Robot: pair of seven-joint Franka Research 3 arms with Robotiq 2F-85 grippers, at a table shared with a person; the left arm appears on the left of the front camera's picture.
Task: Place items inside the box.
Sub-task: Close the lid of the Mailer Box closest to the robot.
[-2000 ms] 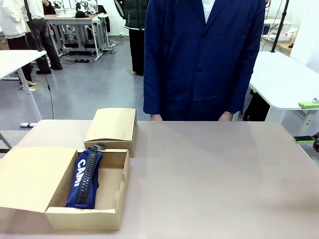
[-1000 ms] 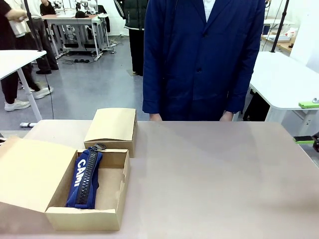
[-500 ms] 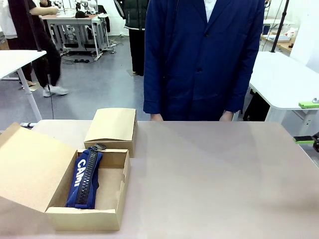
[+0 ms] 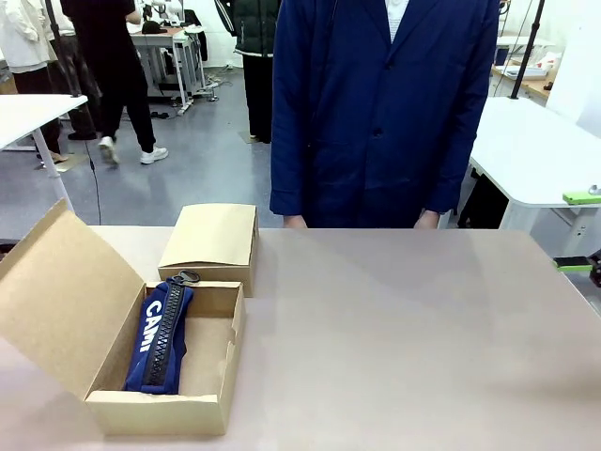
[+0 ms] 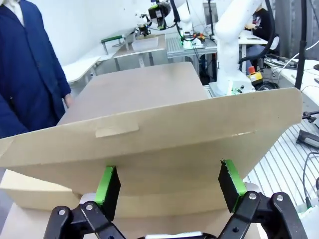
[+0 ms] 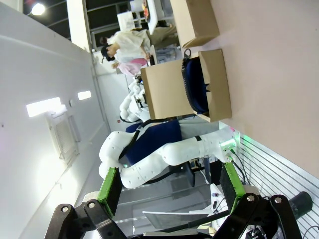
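Behind the box lid point(image 5: 149, 144), my left gripper point(image 5: 169, 185) stands with jaws spread, pads against the raised flap. My right gripper point(image 6: 172, 186) hangs open off the table, holding nothing. To close well, I should push evenly across the flap. Inside the box point(image 4: 218, 348) lies the navy pencil case point(image 4: 161, 334).

The navy pencil case point(image 4: 160, 335) shows only "CAMI" of its lettering; the rest curves out of sight. The box point(image 4: 202, 413) lid point(image 4: 61, 301) is cut off at the picture's left edge. In the left wrist view that lid hides the box's inside.
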